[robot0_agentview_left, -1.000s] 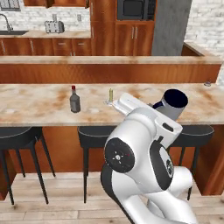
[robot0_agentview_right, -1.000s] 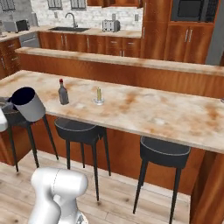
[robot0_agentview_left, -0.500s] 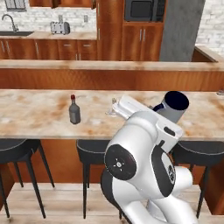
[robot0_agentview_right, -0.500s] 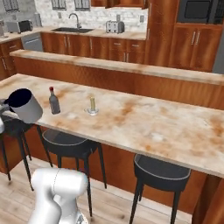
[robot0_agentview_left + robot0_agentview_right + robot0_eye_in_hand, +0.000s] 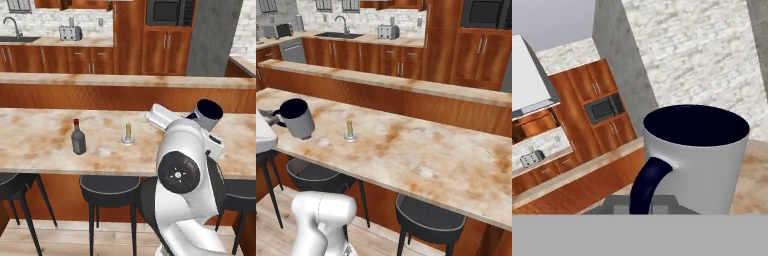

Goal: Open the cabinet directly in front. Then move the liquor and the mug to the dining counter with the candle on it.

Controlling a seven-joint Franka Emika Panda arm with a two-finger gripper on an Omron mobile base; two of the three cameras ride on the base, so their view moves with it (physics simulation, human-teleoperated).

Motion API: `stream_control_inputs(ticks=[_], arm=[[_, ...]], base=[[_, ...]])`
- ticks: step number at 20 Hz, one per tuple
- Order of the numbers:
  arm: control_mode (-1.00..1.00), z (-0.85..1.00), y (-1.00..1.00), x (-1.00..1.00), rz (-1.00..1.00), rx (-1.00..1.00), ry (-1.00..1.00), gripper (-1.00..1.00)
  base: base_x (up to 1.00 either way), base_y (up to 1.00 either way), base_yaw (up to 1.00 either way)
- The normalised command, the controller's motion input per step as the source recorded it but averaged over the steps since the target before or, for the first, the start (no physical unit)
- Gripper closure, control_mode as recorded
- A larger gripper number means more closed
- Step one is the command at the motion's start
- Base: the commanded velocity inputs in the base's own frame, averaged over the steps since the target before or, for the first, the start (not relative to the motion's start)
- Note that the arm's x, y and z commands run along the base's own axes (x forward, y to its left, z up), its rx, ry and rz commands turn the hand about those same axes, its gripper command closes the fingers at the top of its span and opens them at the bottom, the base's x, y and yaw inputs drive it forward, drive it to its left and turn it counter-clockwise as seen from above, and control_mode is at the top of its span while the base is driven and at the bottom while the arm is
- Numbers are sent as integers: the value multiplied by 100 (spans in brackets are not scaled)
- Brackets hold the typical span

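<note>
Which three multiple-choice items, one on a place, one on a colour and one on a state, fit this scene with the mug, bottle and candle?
1. Where is the bottle?
A. on the dining counter
B. on a stool
C. by the toaster

2. What colour is the bottle's cap?
A. blue
B. red
C. white

3. In what state is the mug?
A. lying on the counter
B. hanging in a cabinet
C. held in the air by the gripper, tilted

Answers: 1 A, it stands on the counter beside the candle; 2 B, its top is red; 3 C, it hangs tilted over the counter's edge.
</note>
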Motion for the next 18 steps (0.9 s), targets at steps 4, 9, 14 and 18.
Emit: stream_control_inputs(ticks=[4,9,14,18], arm=[[-100,0,-52,11,42,2,4,100],[-100,-4,-30,1,46,0,18,100],[-100,-3,5,5,8,-1,11,100],[-100,1,-14,55,-7,4,10,100]], base=[[0,0,0],[0,0,0],[0,0,0],[0,0,0]])
